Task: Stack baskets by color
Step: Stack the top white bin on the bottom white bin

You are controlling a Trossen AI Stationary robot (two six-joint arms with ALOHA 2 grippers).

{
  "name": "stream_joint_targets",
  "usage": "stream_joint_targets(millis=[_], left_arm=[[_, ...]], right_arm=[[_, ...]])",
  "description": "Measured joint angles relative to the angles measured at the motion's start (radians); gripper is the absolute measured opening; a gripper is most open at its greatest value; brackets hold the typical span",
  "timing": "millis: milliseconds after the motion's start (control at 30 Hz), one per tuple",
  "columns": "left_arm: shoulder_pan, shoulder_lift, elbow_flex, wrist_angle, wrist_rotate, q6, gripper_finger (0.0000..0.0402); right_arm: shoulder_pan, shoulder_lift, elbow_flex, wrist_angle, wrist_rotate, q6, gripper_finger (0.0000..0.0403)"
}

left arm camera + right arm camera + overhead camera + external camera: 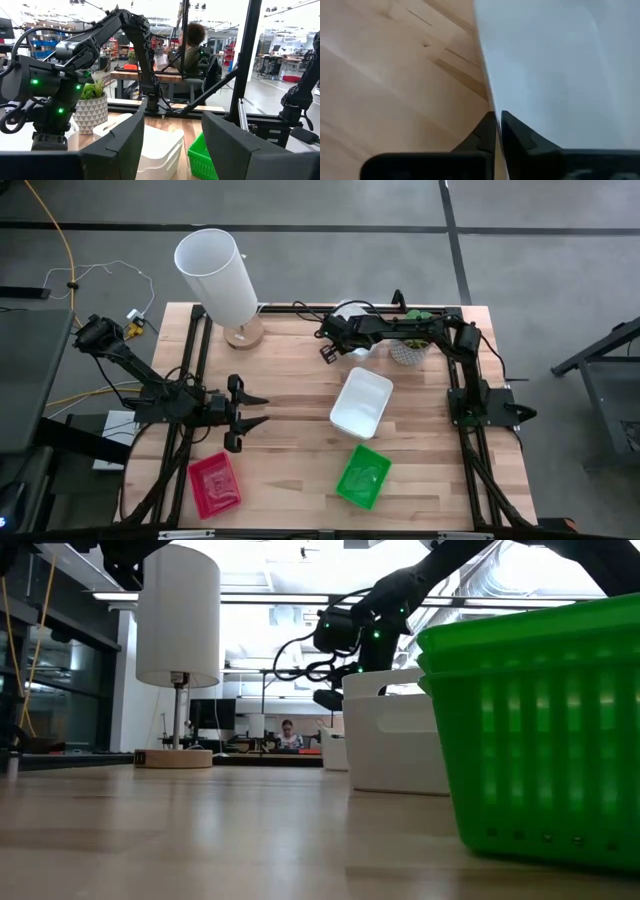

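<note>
My right gripper [329, 352] reaches over the table's far middle and is shut on a white basket [363, 350], which the arm mostly hides from above. In the low view this basket [334, 750] stands behind a larger-looking white basket stack [400, 735]. That stack [362, 402] rests on the table's middle. A green basket [363, 475] lies near the front edge, right of centre, and a red basket [215, 483] at the front left. My left gripper [245, 412] hangs open above the table's left side, holding nothing. My right gripper pinches the white basket's thin side wall at its rim [489, 95], one finger outside over the wood and one finger [530, 140] inside the basket. The fingers come from above, slanting down. Whether the basket stands on the table, I cannot tell.
A tall white cylinder on a wooden foot [217, 275] stands at the far left. A small potted plant [408, 350] sits at the far right, close to my right arm. Bare wood lies between the red basket and the white stack. A person [190, 45] sits beyond the table.
</note>
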Motion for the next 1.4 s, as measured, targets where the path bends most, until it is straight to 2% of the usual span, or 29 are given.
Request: stream_joint_targets(millis=[167, 267, 667, 867, 1033, 1300, 1400], left_arm=[[0.0, 0.0, 0.0, 0.0, 0.0, 0.0, 0.0188], [0.0, 0.0, 0.0, -0.002, 0.0, 0.0, 0.0188], [0.0, 0.0, 0.0, -0.002, -0.004, 0.008, 0.0188], [0.0, 0.0, 0.0, -0.006, -0.022, 0.008, 0.0188], [0.0, 0.0, 0.0, -0.005, -0.031, 0.018, 0.0188], [0.0, 0.0, 0.0, -0.005, -0.031, 0.011, 0.0188], [0.0, 0.0, 0.0, -0.004, -0.029, 0.009, 0.0188]], right_arm=[[0.005, -0.006, -0.001, 0.013, 0.003, -0.055, 0.0002], [0.026, -0.039, -0.001, 0.029, 0.039, -0.109, 0.0001], [0.138, -0.289, -0.001, 0.028, 0.105, -0.197, 0.0], [0.321, -0.412, -0.001, -0.045, 0.096, -0.316, 0.0], [0.514, -0.476, -0.001, -0.154, 0.102, -0.539, 0.0], [0.747, -0.49, -0.001, -0.478, 0.032, -0.688, 0.0], [0.809, -0.483, -0.001, -0.487, 0.05, -0.72, 0.0]])
